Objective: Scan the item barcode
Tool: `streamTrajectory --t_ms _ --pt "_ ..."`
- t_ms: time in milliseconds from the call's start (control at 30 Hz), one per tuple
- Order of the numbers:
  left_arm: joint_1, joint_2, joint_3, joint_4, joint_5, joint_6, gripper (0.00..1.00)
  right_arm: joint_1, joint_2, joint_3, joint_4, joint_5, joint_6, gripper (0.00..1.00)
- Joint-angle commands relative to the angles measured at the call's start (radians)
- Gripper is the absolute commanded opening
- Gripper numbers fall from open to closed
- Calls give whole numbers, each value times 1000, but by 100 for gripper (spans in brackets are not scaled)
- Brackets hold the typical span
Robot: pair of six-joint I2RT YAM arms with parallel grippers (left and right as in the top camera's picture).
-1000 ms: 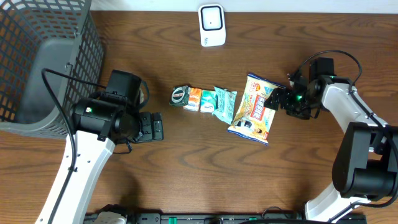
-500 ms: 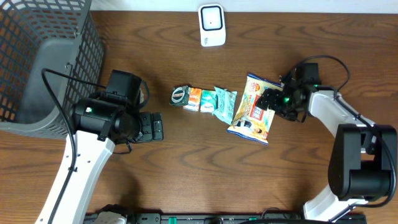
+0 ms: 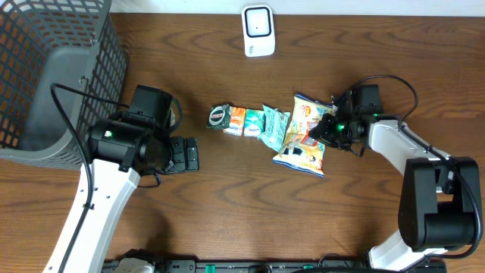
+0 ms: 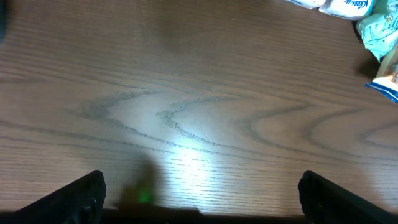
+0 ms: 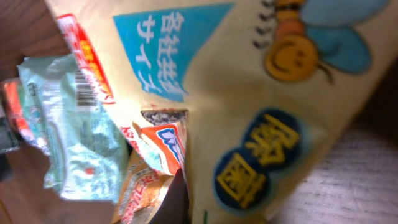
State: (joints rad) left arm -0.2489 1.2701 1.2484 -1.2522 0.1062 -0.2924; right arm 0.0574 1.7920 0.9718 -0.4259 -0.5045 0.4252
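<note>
1. Right gripper [image 3: 327, 126]: a second ago its fingers stood apart beside the bag of disinfecting wipes. They are now pressed together on the bag's right edge, which has puckered and nudged left.
2. Meaning for the task: the grasp appears made. The lift toward the scanner [image 3: 258, 31] is not yet begun (it sits well apart, at the table's far edge).
3. Bag of wipes, location: on the table [image 3: 227, 212], right of centre, its left edge touching a mint-green packet [image 3: 273, 126].
4. Left gripper [image 3: 189, 154]: unchanged, fingers wide apart and holding nothing, near the basket [image 3: 45, 68].
5. Writing on the bag, right wrist view:
   - a blue panel [image 5: 165, 50] with katakana "サイ" beside smaller characters
   - a bee cartoon [image 5: 311, 46]
   - a blue roundel [image 5: 273, 140] bearing a yellow character
6. The only barcode [image 5: 84, 87] in view is on the mint-green packet; none shows on the bag.
</note>
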Motion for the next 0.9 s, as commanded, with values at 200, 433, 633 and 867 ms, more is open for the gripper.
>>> streamTrajectory --t_ms 200,433,633,867 --pt "4 3 -4 -2 9 -9 98 -3 -63 340 -130 4 -54 1" --pt "4 3 -4 -2 9 -9 98 30 -31 486 -23 0 6 1" --pt "4 3 -4 -3 9 -9 98 101 109 647 158 -67 137 1" --pt "4 3 -4 -2 9 -9 98 167 398 974 186 -146 211 1"
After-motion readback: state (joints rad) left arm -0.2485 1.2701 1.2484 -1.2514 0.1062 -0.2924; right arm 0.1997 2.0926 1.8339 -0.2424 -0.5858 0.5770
